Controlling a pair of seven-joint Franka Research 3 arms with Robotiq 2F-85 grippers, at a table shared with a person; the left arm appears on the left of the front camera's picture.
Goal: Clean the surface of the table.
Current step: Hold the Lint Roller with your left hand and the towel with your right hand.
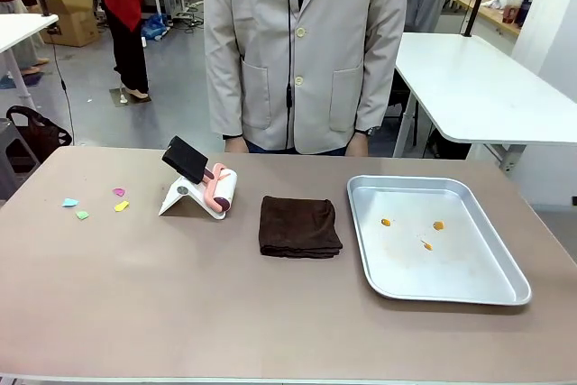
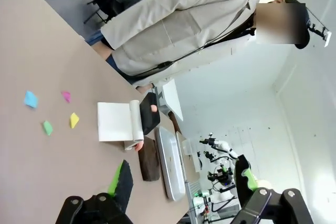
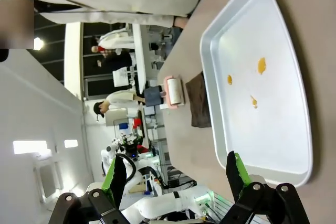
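While the person in the pale jacket [image 1: 302, 51] stands at 12 o'clock on the far side, the brownish table [image 1: 180, 304] takes up the whole lower part of the front view, with 6 o'clock being the robot's edge. So, going round it: a folded dark brown cloth [image 1: 299, 225] lies pretty much dead centre. At 3 o'clock there's a shiny metal tray [image 1: 451, 270] with three little orange crumbs [image 1: 438, 224] on its floor, just beside the cloth but not touching it. Over at 11 o'clock from the cloth sits a lint roller [image 1: 223, 190], pink frame and white roll, its loose white sheet hanging off the roll with a black piece poking up at the top. Four coloured paper scraps [image 1: 121, 206] (blue, green, pink, yellow) are scattered out around 9 to 10 o'clock, near the lint roller.

Claws: the left gripper [image 2: 184, 174] has its jaws spread wide with nothing between them, hanging above the table. Same deal for the right gripper [image 3: 176, 172]: jaws wide apart, empty, off to the side of the tray.
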